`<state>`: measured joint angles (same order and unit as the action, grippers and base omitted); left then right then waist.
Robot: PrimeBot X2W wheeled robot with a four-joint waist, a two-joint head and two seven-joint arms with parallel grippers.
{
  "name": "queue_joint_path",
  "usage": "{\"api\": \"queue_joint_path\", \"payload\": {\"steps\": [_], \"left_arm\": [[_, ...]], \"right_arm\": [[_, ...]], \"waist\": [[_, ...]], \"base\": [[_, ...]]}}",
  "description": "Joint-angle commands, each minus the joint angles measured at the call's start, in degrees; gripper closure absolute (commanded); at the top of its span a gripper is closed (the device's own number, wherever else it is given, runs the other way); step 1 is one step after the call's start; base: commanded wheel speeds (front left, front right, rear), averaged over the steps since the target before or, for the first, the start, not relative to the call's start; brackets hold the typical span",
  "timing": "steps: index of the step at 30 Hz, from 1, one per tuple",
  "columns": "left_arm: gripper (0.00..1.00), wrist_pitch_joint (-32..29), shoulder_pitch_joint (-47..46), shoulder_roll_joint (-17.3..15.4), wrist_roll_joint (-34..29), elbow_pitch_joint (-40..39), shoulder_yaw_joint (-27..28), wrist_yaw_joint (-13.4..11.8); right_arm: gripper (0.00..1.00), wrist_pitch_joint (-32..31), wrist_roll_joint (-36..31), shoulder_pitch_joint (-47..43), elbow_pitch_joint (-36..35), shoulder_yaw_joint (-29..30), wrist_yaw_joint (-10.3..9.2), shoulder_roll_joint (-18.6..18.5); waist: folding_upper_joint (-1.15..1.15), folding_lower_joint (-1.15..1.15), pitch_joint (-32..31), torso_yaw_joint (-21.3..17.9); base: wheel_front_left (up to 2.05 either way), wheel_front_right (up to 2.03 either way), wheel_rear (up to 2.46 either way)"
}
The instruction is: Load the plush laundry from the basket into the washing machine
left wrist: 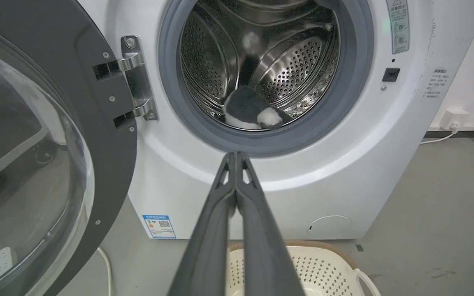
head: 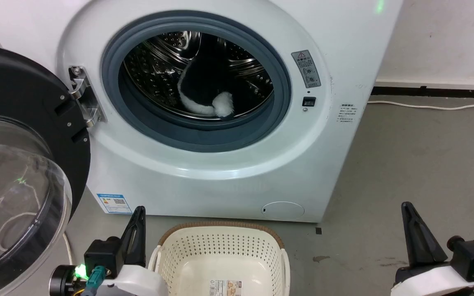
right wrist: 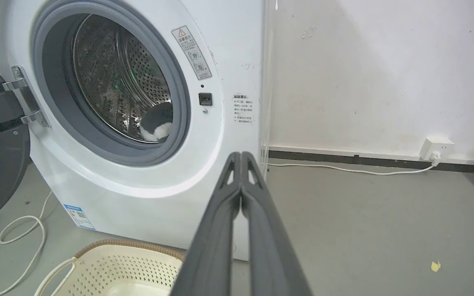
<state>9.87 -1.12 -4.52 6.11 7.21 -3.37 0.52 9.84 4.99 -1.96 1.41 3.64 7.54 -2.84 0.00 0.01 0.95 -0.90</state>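
Head view: label (head: 227, 286) in basket (head: 220, 246)

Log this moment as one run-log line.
plush laundry: inside washing machine | basket: empty | left tool: shut | right tool: shut | door: open

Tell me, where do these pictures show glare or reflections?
Head view: the clear door bubble carries pale reflections and a green glint. Left wrist view: the steel drum shines around the plush laundry. Right wrist view: the drum glints; the wall is evenly lit.
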Motion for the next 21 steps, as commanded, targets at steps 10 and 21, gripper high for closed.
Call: {"api": "queue_joint_path", "payload": {"steps": [10, 21], "left_arm": [[1.0, -1.31, 0.47, 0.31, -1.04, -1.24, 0.47, -0.22], [1.0, -2.6, 0.57, 0.51, -1.8, -2.14, 0.91, -0.26]], "right_arm": [[1.0, -1.25, -0.9, 0.75, -0.43, -0.5, -0.02, -0.02], [1.0, -2.54, -1.52, 0.93, -0.58, -0.97, -0.03, -0.02]], "waist": [[0.0, 0.0, -0.11, 0.11], [0.0, 0.0, -0.24, 0.22]], "base": [[0.0, 0.0, 0.0], [0.0, 0.0, 0.0]]}}
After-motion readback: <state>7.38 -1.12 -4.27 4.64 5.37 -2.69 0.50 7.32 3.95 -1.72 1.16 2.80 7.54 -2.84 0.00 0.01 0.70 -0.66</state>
